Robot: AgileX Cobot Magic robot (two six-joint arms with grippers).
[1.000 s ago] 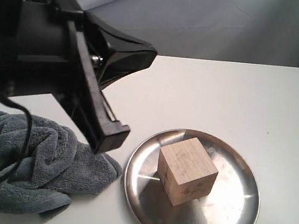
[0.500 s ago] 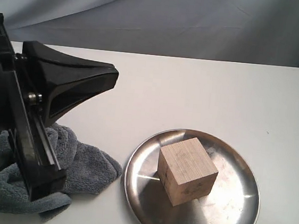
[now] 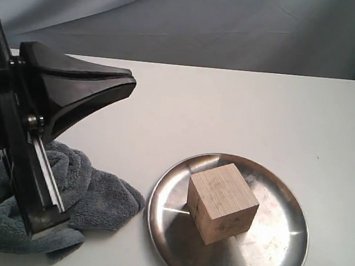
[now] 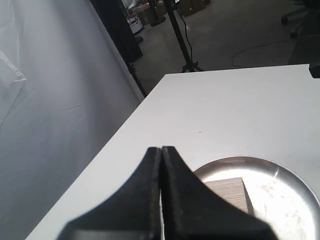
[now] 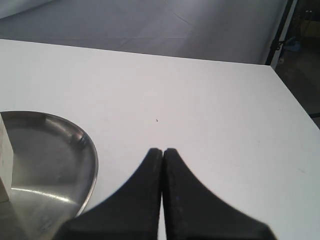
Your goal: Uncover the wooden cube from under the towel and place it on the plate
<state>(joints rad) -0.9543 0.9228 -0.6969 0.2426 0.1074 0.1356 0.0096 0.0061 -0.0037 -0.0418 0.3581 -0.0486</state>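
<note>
1 wooden cube (image 3: 222, 203) sits on plate (image 3: 278, 264), ahead of L gripper (image 4: 161, 150), whose 2 fingers are pressed together w/ nothing between. towel (image 3: 103, 201) lies bunched beside it, partly hidden. R gripper (image 5: 163, 151) likewise pressed together, plate near its tip.

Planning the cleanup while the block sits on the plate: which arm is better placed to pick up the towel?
Probably the left: its shut claw hangs on the towel's side of the plate. The right claw's camera shows plate and table, but no towel.
</note>
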